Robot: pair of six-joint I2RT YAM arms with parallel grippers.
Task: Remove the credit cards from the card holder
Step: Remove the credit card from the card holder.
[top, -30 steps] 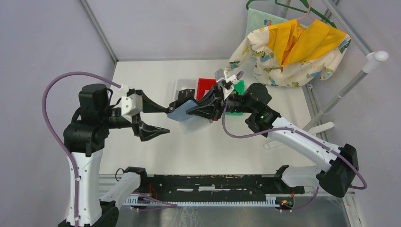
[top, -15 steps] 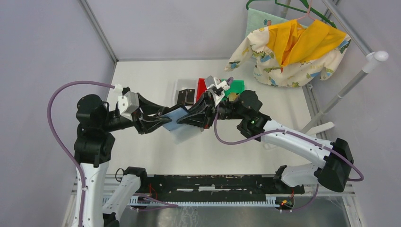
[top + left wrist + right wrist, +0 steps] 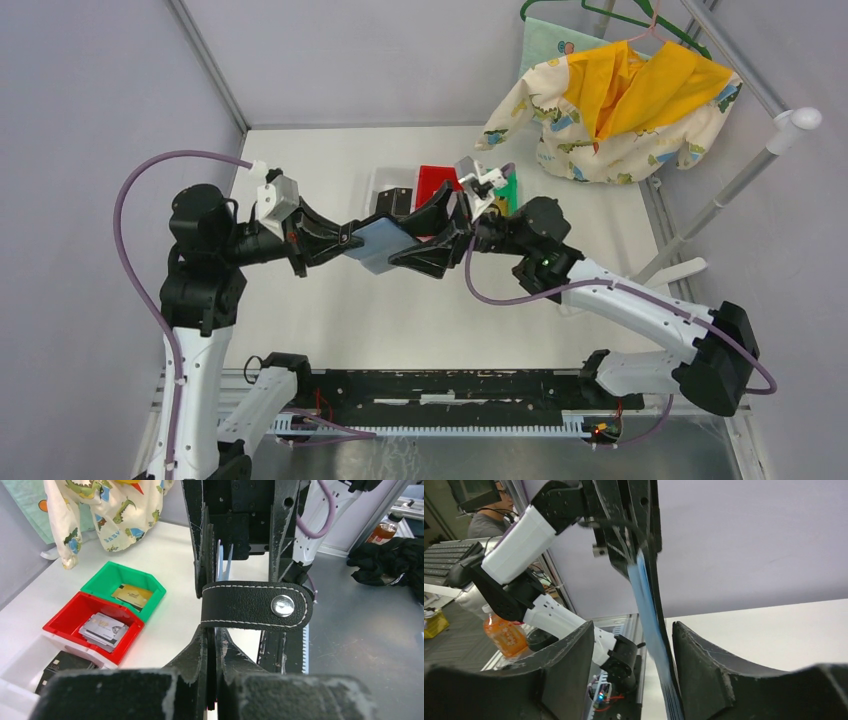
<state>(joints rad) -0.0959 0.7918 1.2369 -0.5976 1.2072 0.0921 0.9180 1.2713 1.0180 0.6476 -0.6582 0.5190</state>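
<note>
Left wrist view: left fingers clamp the card holder (right fingers apart around it).

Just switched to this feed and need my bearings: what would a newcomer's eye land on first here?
Mid-air above the table, the left gripper is shut on the card holder, with the right gripper open around its other end. Behind them, the red bin and green bin hold cards, and a dinosaur-print garment hangs at the far right corner.
</note>
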